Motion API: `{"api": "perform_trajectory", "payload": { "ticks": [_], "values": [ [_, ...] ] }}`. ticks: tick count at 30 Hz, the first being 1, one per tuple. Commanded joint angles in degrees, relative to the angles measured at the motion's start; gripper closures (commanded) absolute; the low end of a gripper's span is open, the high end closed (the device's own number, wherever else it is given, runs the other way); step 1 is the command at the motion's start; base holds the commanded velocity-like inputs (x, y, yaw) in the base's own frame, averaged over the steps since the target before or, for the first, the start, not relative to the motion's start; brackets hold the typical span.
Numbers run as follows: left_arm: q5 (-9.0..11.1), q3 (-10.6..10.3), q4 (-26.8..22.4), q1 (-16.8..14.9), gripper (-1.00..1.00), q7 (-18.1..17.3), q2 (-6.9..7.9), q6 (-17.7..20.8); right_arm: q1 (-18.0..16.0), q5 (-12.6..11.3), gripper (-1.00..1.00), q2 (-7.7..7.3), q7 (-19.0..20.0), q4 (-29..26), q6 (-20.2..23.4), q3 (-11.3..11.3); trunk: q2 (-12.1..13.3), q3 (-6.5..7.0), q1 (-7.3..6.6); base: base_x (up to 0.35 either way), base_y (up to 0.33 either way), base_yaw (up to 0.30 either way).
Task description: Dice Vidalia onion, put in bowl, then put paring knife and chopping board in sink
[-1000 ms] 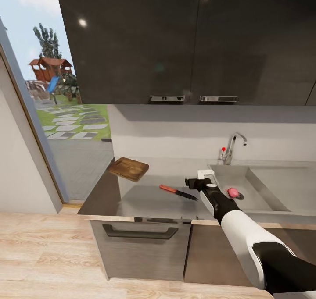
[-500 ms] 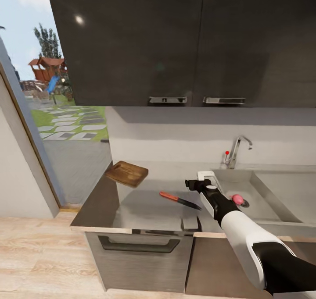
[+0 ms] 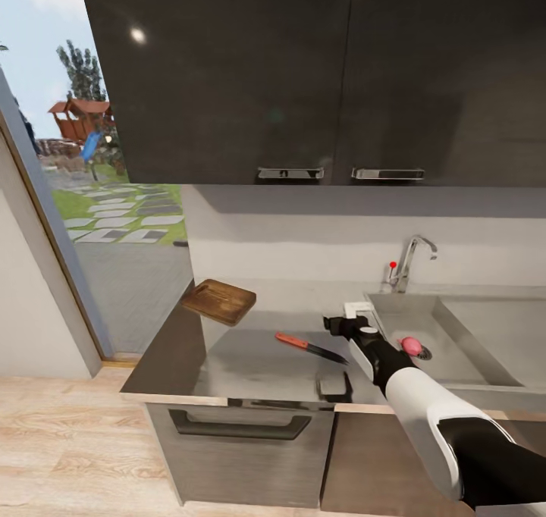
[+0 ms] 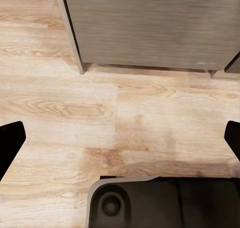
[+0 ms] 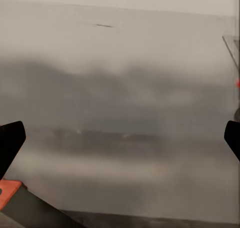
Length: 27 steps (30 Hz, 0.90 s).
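Overhead, two glossy dark cabinets (image 3: 303, 77) with chrome handles hang over a smooth grey counter (image 3: 227, 354) that carries the task's things; pale wood-plank floor (image 3: 68, 441) lies below, and a tall window (image 3: 98, 198) at the left looks onto a garden. Grey steel sink (image 3: 470, 343) sits at the counter's right, rectangular, with a chrome tap (image 3: 409, 263) and red knob at its back. Right arm reaches across the counter's front edge, its right claw (image 3: 355, 312) over the sink's left rim, between knife and onion; in the right wrist view both dark fingertips sit wide apart, holding nothing. Left claw (image 4: 120, 138) hangs over the floor, fingers (image 4: 11, 140) likewise spread. Dark brown grained chopping board (image 3: 220, 301), with rounded corners, sits at the counter's back-left corner. Slim paring knife (image 3: 311, 347), orange-red handle and dark blade, lies flat mid-counter, well apart from the board. Small pinkish round Vidalia onion (image 3: 410, 345) rests in the sink by the drain.
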Motion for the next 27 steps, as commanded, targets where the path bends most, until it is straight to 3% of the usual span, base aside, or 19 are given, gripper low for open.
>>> {"api": "perform_trajectory", "payload": {
  "ticks": [1,13,27],
  "values": [
    [0.1,0.0,-0.1,0.0,-1.00,0.0,0.00,-0.1,0.0,0.0,-1.00,-0.08,-0.3,0.0,0.4,0.3,-0.1,-0.12,0.04,0.000,0.000,0.000],
    [0.1,0.0,-0.1,0.0,-1.00,-0.1,0.00,-0.1,0.0,-0.1,-1.00,-0.33,-0.3,2.7,-3.2,0.4,-0.1,-0.12,0.04,0.000,0.000,0.000],
    [0.1,0.0,-0.1,0.0,-1.00,-0.1,0.00,-0.1,0.0,-0.3,-1.00,-0.15,-0.3,2.9,-3.4,0.5,-0.1,-0.68,0.04,0.000,0.000,0.000]
  ]
}}
